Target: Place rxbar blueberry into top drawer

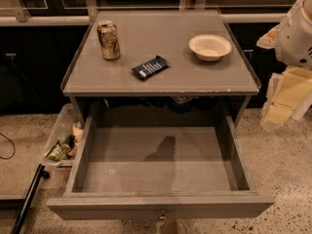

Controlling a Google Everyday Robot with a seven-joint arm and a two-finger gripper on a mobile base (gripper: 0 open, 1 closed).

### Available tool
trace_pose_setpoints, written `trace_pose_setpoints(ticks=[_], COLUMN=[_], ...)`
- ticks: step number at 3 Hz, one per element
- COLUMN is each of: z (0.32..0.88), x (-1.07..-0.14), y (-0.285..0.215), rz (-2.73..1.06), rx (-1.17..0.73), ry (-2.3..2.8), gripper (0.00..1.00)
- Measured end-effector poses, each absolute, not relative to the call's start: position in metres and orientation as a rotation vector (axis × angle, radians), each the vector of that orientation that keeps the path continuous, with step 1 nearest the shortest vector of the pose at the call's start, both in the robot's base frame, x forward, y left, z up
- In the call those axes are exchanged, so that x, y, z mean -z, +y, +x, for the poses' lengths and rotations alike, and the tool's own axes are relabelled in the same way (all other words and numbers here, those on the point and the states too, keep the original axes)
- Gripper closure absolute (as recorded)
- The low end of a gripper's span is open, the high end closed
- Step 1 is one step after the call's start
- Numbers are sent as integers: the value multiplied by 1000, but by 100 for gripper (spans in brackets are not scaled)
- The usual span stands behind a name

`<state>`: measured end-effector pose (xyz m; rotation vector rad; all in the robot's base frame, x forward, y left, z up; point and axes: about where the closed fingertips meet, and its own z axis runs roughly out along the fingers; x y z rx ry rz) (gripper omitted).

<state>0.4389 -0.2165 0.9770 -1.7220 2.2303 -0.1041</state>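
Note:
The rxbar blueberry (150, 67), a flat bar in a dark navy wrapper with white lettering, lies at a slant near the middle front of the grey cabinet top (195, 79). The top drawer (161, 206) below it is pulled out wide toward me. Its grey inside shows nothing in it, and a small metal knob sits at the centre of its front panel. My gripper (280, 106), white arm with pale yellow parts, hangs at the right edge of the view. It is beside the cabinet's right side, apart from the bar and the drawer.
A gold drink can (108, 40) stands upright at the back left of the top. A white bowl (209, 47) sits at the back right. A clear plastic bin (61, 140) with snack packets stands on the floor left of the drawer. A dark pole (29, 199) lies at the lower left.

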Motion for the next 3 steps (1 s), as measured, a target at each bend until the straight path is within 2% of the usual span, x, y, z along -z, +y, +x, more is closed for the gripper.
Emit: trace_pose_setpoints(ticks=[2, 3], z=[442, 468], x=[-980, -974], y=[-213, -193], rz=[-1716, -1679], rx=[127, 59], ry=[2201, 2101], gripper=[0, 0])
